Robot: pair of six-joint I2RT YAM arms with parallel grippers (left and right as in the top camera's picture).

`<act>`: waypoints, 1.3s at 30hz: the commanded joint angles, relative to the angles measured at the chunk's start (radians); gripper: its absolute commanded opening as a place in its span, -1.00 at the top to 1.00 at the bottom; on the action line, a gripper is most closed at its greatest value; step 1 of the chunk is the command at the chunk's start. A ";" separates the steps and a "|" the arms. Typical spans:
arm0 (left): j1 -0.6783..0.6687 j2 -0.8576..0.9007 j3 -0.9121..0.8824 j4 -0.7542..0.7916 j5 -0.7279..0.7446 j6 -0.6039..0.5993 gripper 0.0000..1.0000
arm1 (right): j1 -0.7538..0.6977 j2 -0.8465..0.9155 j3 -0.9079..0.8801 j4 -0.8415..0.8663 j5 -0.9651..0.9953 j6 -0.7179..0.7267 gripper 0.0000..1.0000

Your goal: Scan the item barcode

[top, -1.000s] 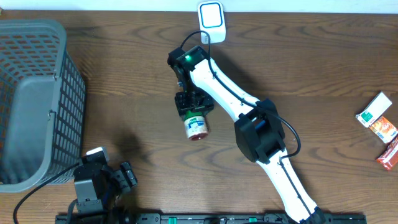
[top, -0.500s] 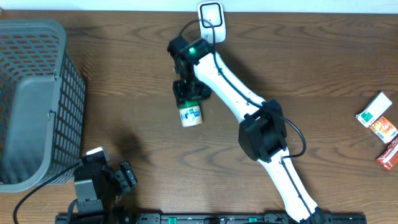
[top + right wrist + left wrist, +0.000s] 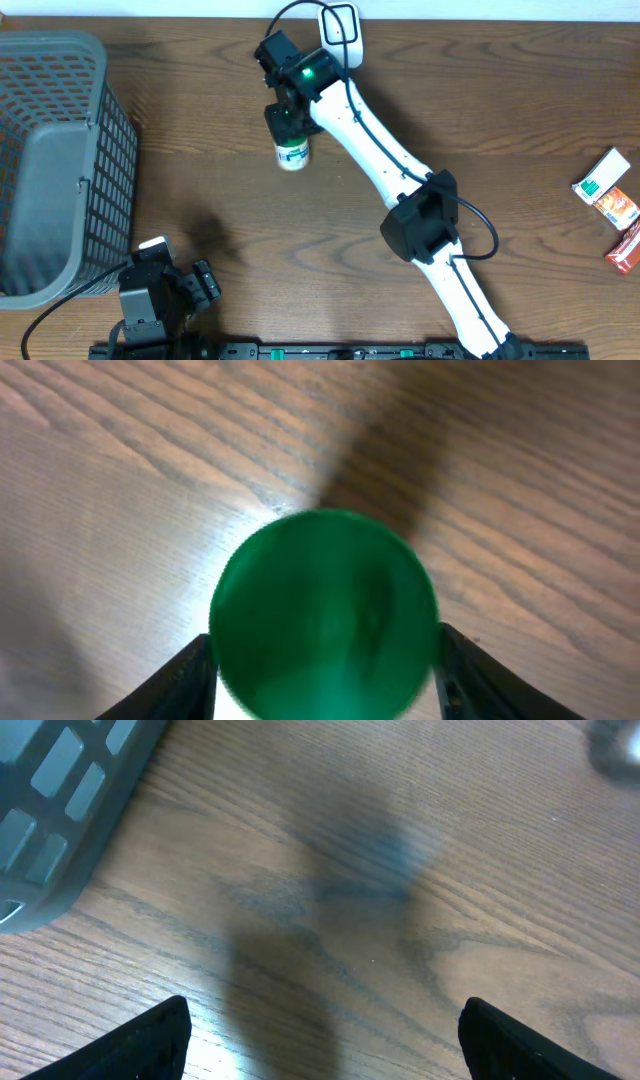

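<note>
Right fingers (image 3: 192, 682): they were closed on the jar (image 3: 292, 153), one finger on each side of it, roughly half open because of its width.
Jar: we saw it in the upper middle of the overhead frame, sticking out below the dark fingers with its white label facing the camera. In the right wrist view its round green lid (image 3: 325, 612) filled the centre of the frame, with a dark shadow on the wood to the upper right of it. We could not tell whether the jar touched the bench or hung above it, and we made out no barcode.
Scanner (image 3: 340, 22): a white unit at the top edge of the overhead frame, just right of centre. The jar sat near it, to its lower left, and apart from it.
Right arm (image 3: 360, 130): white, running from the bottom edge right of centre up and left to the jar, with a black joint halfway and a green light near the wrist.
Left fingers (image 3: 150, 1040): they stood wide open with only bare wood between them, and held nothing.
Left arm (image 3: 150, 292): it sat folded in the lower left corner of the overhead frame, well apart from the jar.
Basket (image 3: 60, 150): grey mesh along the left edge of the overhead frame; its corner showed at the upper left of the left wrist view.
Boxes (image 3: 606, 175): three small packs lay close together at the right edge, one white and green, one orange, one red.
</note>
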 commanded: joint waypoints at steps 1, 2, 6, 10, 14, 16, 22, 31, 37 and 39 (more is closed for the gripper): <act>0.000 -0.002 0.006 -0.003 0.008 0.006 -0.72 | 0.035 -0.021 -0.007 0.010 0.042 -0.012 0.13; 0.001 -0.002 0.006 -0.003 0.008 0.006 -0.72 | 0.042 -0.021 -0.007 0.009 0.045 -0.012 0.10; 0.000 -0.002 0.006 -0.003 0.009 0.006 -0.72 | 0.061 -0.021 -0.007 0.000 0.077 -0.012 0.06; 0.001 -0.002 0.006 -0.003 0.008 0.006 -0.72 | 0.068 -0.021 -0.007 -0.030 0.121 -0.012 -0.19; 0.000 -0.002 0.006 -0.003 0.008 0.006 -0.72 | 0.068 -0.021 -0.007 -0.029 0.121 -0.077 -0.86; 0.000 -0.002 0.006 -0.003 0.008 0.005 -0.72 | 0.068 -0.021 -0.007 -0.039 0.097 -0.166 -0.99; 0.001 -0.002 0.006 -0.003 0.008 0.006 -0.72 | 0.067 -0.021 -0.007 -0.102 0.082 -0.258 -0.98; 0.001 -0.002 0.006 -0.003 0.008 0.006 -0.72 | 0.067 -0.015 -0.007 -0.103 0.025 -0.090 -0.99; 0.001 -0.002 0.006 -0.003 0.008 0.006 -0.72 | 0.068 0.004 -0.007 -0.074 -0.003 0.084 -0.99; 0.000 -0.002 0.006 -0.003 0.008 0.006 -0.72 | 0.066 0.040 -0.007 -0.058 -0.002 0.080 -0.99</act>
